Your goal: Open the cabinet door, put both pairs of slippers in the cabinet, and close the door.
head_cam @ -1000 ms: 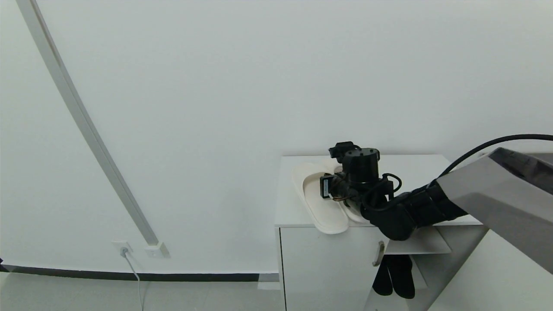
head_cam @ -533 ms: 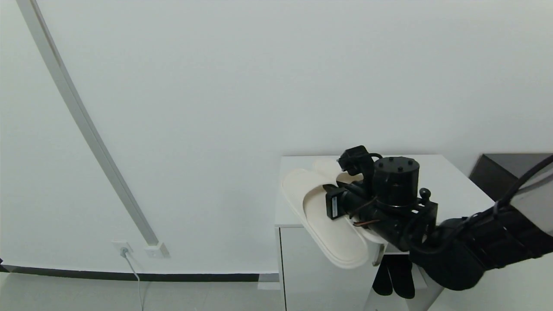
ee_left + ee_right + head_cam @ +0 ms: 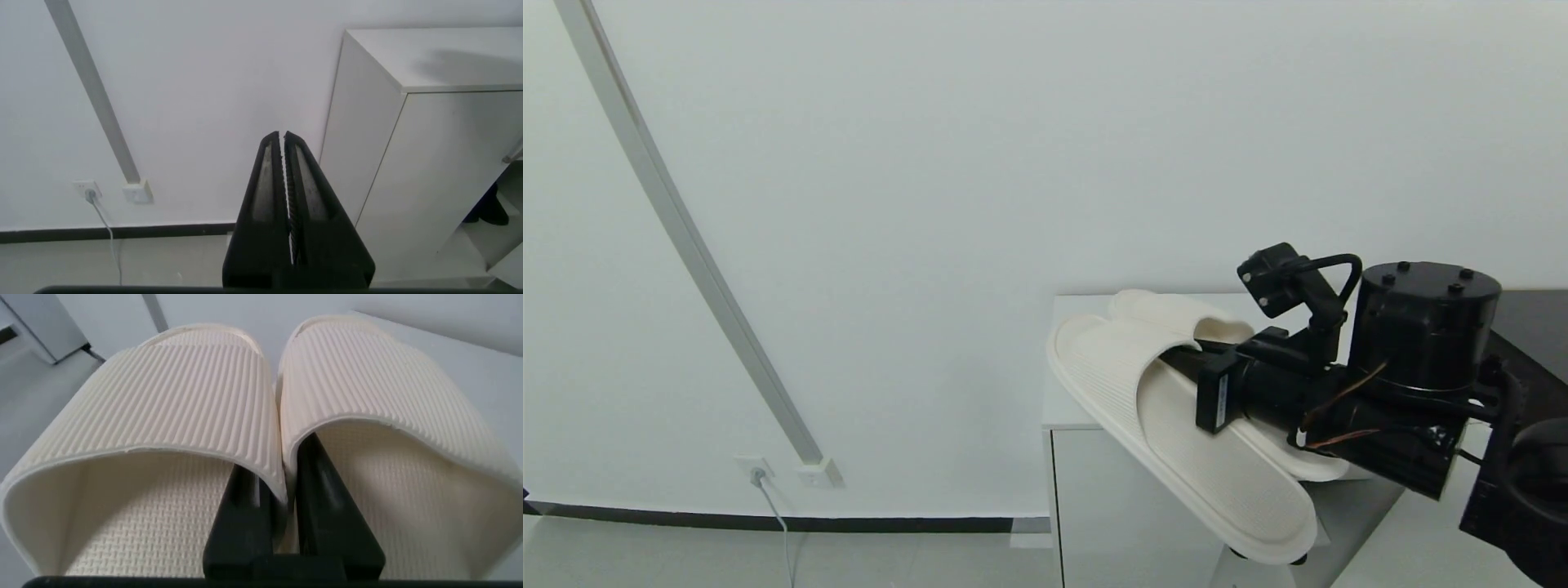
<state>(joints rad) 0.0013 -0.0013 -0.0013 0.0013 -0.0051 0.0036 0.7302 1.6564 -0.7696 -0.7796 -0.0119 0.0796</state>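
White wall (image 3: 931, 163) stood behind the white cabinet (image 3: 1094, 498) in the head view; you had the right gripper (image 3: 1188, 361) clamped on the cream slippers (image 3: 1127, 384), which hung over the cabinet's front edge, toes toward the wall and heels drooping low; I judged that droop could catch the cabinet's top edge on the way down to the shelf. From the left wrist, the left gripper (image 3: 284, 184) was pressed together on nothing, aimed at the wall beside the cabinet; a dark shape (image 3: 496, 214), perhaps the other pair, sat in the open compartment. From the right wrist, one finger lay under each strap, pinching only the two inner strap edges between them; soft straps could slip from so narrow a hold if you swung fast.
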